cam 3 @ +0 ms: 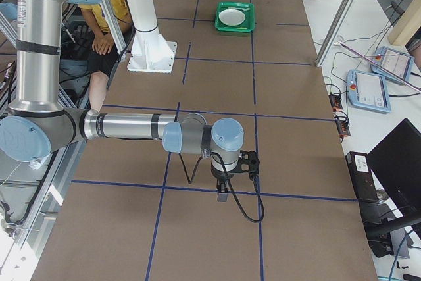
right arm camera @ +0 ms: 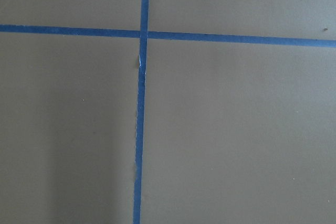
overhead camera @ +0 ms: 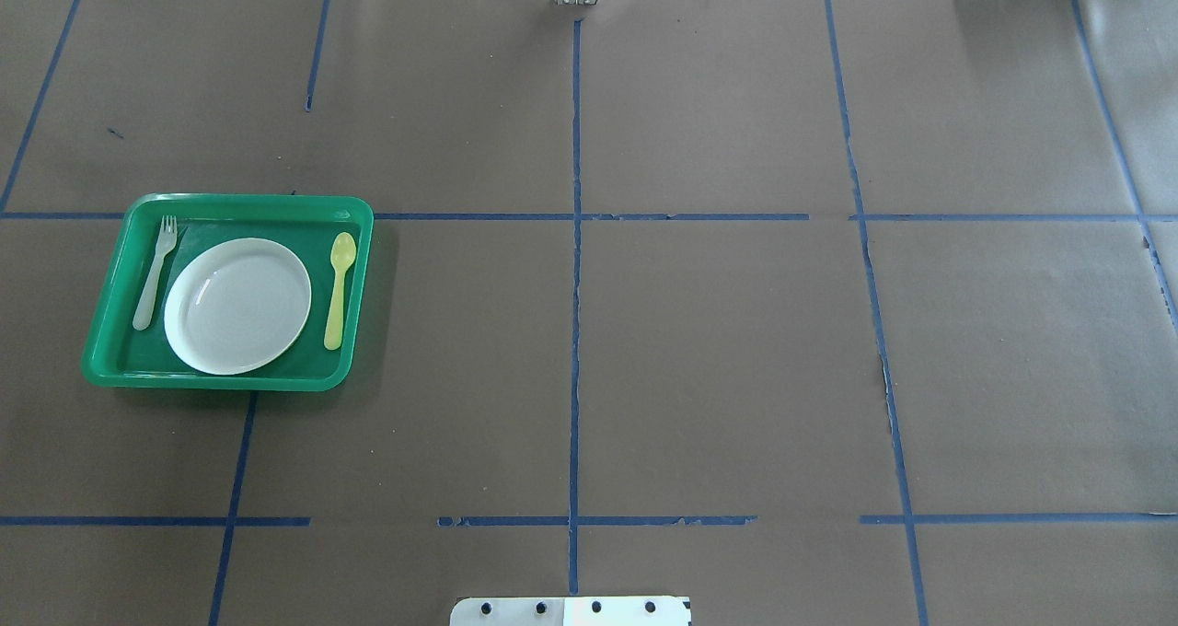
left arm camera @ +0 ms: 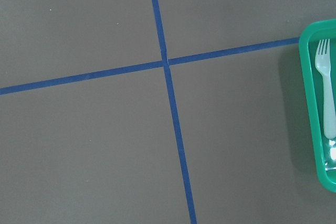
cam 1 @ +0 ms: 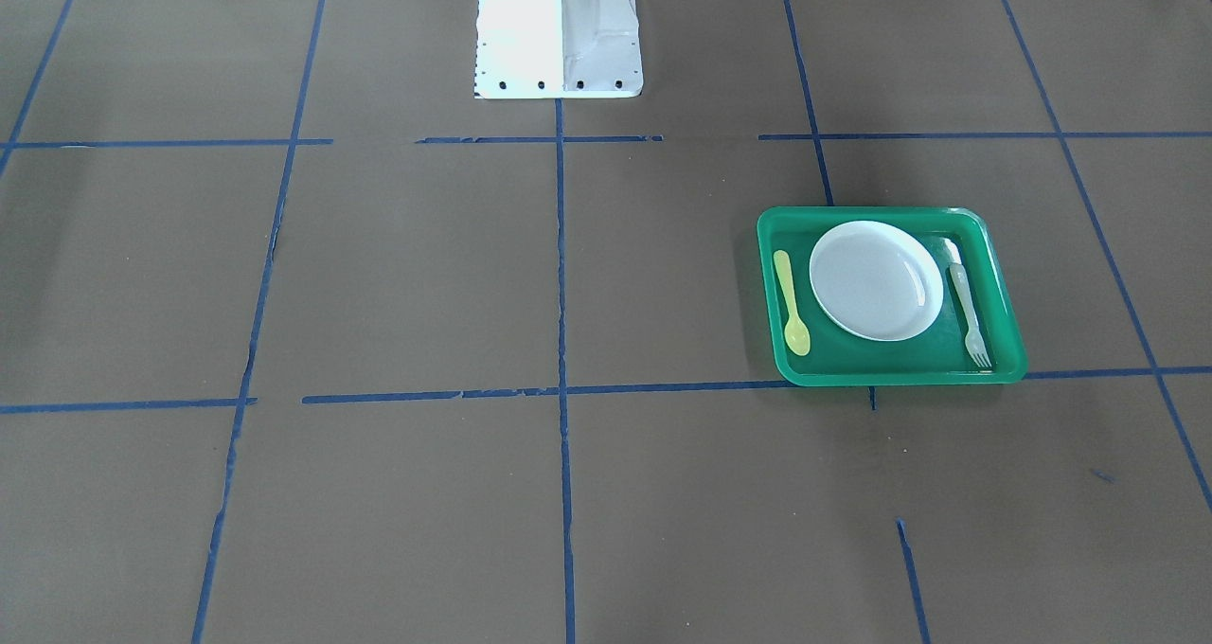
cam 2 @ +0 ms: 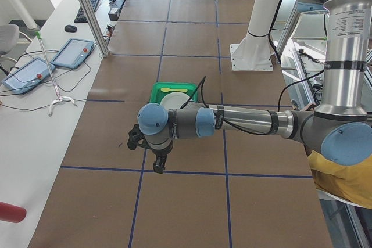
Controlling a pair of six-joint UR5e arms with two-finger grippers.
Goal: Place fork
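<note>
Left arm [cam 2: 244,121] over table [cam 2: 174,213] | fork [cam 1: 968,308] in tray [cam 1: 871,214], beside plate [cam 1: 876,279]

— Where's the tray [overhead camera: 221,380]?
— On the desk [overhead camera: 718,350], in the robot's left half.
— And in it?
— Plate [overhead camera: 237,306] in the middle, fork [overhead camera: 153,272] just left of it, spoon [overhead camera: 339,290] just right, both heads pointing away from the robot.

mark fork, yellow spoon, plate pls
fork [overhead camera: 155,272], overhead exterior view, middle of the handle.
yellow spoon [overhead camera: 338,295], overhead exterior view, on the handle below the bowl.
plate [overhead camera: 237,306], overhead exterior view, centre of its bare face.
</note>
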